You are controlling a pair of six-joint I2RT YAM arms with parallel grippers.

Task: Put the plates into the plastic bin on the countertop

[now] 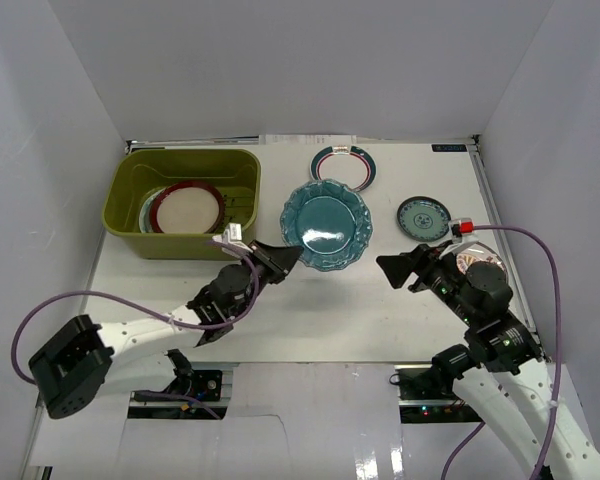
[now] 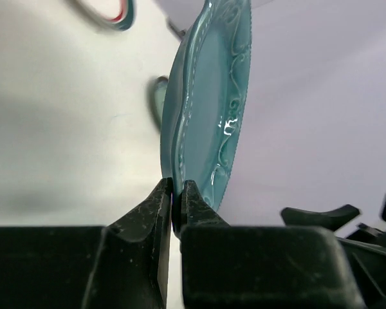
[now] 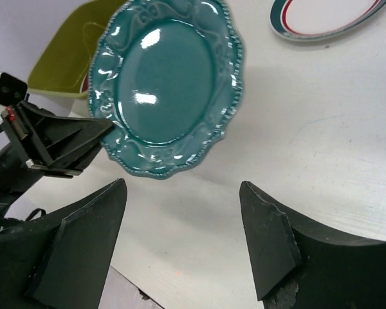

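My left gripper (image 1: 286, 256) is shut on the near-left rim of the scalloped teal plate (image 1: 326, 225), holding it above the white countertop (image 1: 310, 310). In the left wrist view the fingers (image 2: 159, 205) pinch the plate's edge (image 2: 206, 109). My right gripper (image 1: 392, 268) is open and empty, right of the plate; its wrist view shows the plate (image 3: 167, 84) ahead. The olive-green bin (image 1: 183, 200) at the back left holds a red-rimmed cream plate (image 1: 187, 209) on others. A white plate with teal-red rim (image 1: 342, 167) and a small teal plate (image 1: 422, 216) lie on the countertop.
A patterned plate (image 1: 480, 264) lies at the right edge, partly hidden by my right arm. White walls enclose the countertop on three sides. A red-capped part (image 1: 462, 227) sits on the right arm's cable.
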